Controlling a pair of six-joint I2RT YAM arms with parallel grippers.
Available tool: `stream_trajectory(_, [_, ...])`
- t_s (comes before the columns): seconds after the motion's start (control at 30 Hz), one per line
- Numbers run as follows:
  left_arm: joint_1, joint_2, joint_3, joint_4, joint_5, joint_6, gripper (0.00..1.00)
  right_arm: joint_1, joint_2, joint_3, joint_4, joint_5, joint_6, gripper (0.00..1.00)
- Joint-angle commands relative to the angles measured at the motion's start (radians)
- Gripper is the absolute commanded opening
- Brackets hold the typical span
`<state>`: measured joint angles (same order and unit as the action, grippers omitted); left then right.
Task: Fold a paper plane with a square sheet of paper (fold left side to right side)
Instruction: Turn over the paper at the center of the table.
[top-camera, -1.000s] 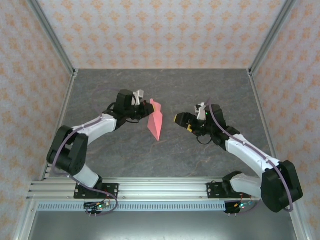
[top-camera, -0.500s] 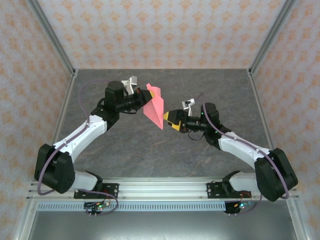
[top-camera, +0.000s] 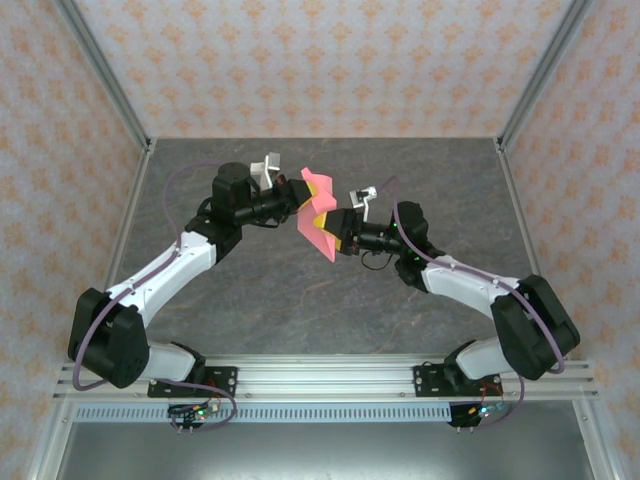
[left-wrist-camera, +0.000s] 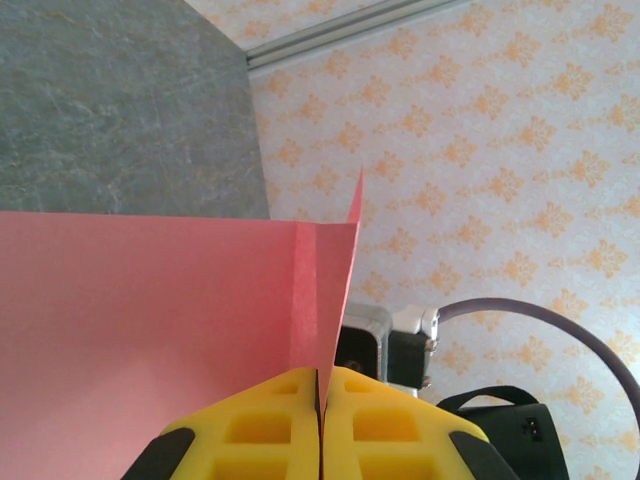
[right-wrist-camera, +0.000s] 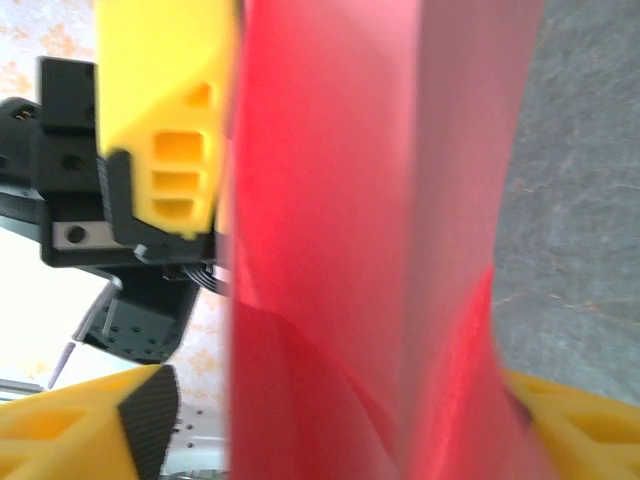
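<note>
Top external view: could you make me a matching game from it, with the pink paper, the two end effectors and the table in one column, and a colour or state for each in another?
Things:
1. paper plane
2. left end effector
3. right end effector
4. table

Descriptions:
A. grey and marbled
B. open, one finger on each side of the paper
C. pink, folded, with a sharp tip
D. shut on the paper

Pairs: 1-C, 2-D, 3-B, 4-A
</note>
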<state>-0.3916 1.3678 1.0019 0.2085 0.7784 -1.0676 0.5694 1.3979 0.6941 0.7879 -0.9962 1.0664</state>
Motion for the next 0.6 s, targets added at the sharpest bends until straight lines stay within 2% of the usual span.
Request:
stream_trajectory(0.0, [-0.009,-0.012,-0.003,0.069,0.019,-0.036,0.06,0.005,-0.017,0.035,0.093,-0.017,0.018,0.72])
stream_trajectory(0.23, [-0.014,-0.001,-0.011,0.07,0.028,-0.037,0.09,0.004,-0.039,0.038,0.026,-0.002,-0.021,0.44])
stream_trajectory(0.33, [-0.014,-0.013,0.0,0.001,0.019,0.012,0.2,0.004,-0.056,0.038,-0.044,0.009,-0.064,0.36])
stream_trajectory(0.43, [-0.014,-0.031,0.021,-0.114,-0.011,0.101,0.36,0.004,-0.074,0.041,-0.115,0.018,-0.109,0.3])
stream_trajectory(0.5, [-0.012,-0.05,0.034,-0.201,-0.043,0.166,0.49,0.004,-0.086,0.055,-0.214,0.029,-0.163,0.26])
stream_trajectory(0.57, [-0.008,-0.073,0.05,-0.295,-0.085,0.233,0.56,0.004,-0.1,0.07,-0.315,0.039,-0.231,0.23])
